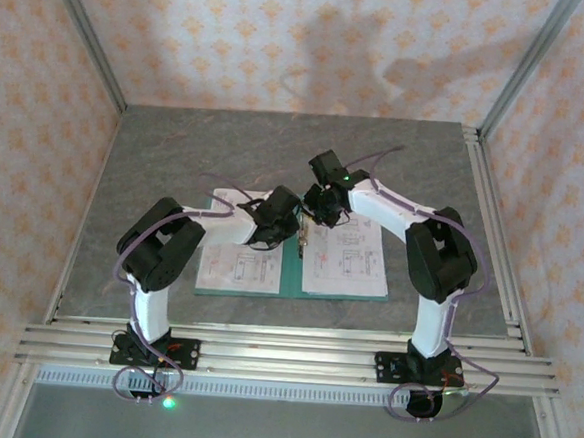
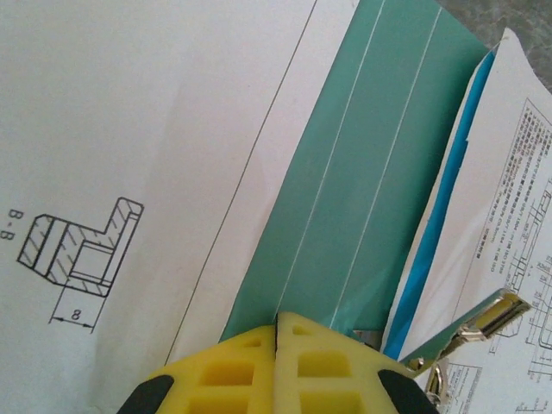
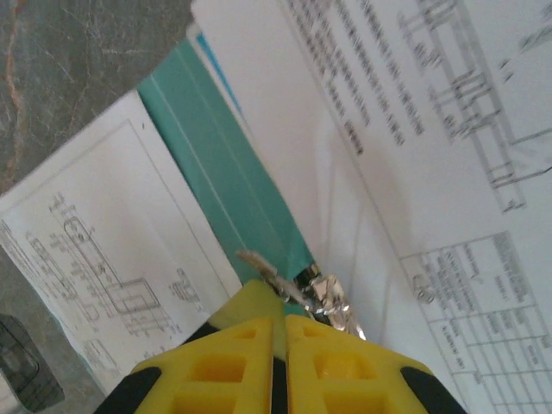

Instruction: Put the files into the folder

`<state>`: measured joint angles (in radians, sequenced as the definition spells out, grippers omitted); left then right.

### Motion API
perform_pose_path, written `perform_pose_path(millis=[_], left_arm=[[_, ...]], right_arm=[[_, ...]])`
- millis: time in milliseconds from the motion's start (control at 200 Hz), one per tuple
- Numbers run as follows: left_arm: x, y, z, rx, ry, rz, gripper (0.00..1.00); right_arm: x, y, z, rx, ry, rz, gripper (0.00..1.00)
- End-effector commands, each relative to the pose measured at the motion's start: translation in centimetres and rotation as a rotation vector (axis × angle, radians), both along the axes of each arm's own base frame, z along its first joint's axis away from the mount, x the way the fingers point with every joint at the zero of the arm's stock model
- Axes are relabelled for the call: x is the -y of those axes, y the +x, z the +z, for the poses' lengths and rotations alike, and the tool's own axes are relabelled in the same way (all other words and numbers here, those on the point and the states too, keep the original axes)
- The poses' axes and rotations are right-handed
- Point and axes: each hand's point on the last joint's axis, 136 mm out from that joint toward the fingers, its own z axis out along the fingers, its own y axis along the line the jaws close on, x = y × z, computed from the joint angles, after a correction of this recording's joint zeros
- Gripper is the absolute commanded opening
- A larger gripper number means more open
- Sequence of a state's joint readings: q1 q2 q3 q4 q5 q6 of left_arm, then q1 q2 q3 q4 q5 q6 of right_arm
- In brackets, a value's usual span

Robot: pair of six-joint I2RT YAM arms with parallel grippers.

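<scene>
Folder (image 1: 290, 277): open flat on the grey table (image 1: 156, 159), near the middle, with its teal spine strip bare.
Files: one white printed sheet (image 1: 238, 267) lies on the left cover and a stack of sheets on the right cover.
Left gripper (image 2: 276, 323): fingers pressed together, holding nothing, over the spine strip just left of the clip.
Clip (image 2: 470, 321): metal, at the spine, with its lever tilted up.
Right gripper (image 3: 278, 310): just beyond, fingers closed together with their tips touching the clip; I cannot tell whether it is pinched.

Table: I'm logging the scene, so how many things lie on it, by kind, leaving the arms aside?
Top paper sheets showing: 2
Teal folder: 1
Metal clip: 1
Total: 4
</scene>
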<state>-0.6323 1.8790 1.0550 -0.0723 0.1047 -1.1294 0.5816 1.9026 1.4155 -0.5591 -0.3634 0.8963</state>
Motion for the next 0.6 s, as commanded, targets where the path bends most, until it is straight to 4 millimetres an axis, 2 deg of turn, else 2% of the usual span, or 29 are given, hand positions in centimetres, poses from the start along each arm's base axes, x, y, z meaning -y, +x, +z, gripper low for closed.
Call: perform_pose_path(millis=[0, 155, 280, 445, 596], left_arm=[[-2.0, -1.4, 0.3, -0.048, 0.05, 0.034, 0.0], [-2.7, -1.5, 2.8, -0.007, 0.05, 0.049, 0.0], [-3.4, -2.8, 3.2, -0.02, 0.053, 0.053, 0.0], [-5.0, -6.2, 2.6, -0.094, 0.073, 0.048, 0.0], [-8.1, -10.5, 2.1, -0.172, 0.155, 0.044, 0.0]], right_arm=[[1.1, 2.0, 1.5, 0.058, -0.066, -0.023, 0.12], [0.8, 3.6, 0.3, 0.042, -0.104, 0.005, 0.12], [0.3, 4.4, -0.8, 0.014, -0.136, 0.044, 0.12], [0.0, 5.0, -1.2, 0.006, -0.164, 0.076, 0.12], [-0.2, 5.1, -1.2, 0.006, -0.164, 0.095, 0.12]])
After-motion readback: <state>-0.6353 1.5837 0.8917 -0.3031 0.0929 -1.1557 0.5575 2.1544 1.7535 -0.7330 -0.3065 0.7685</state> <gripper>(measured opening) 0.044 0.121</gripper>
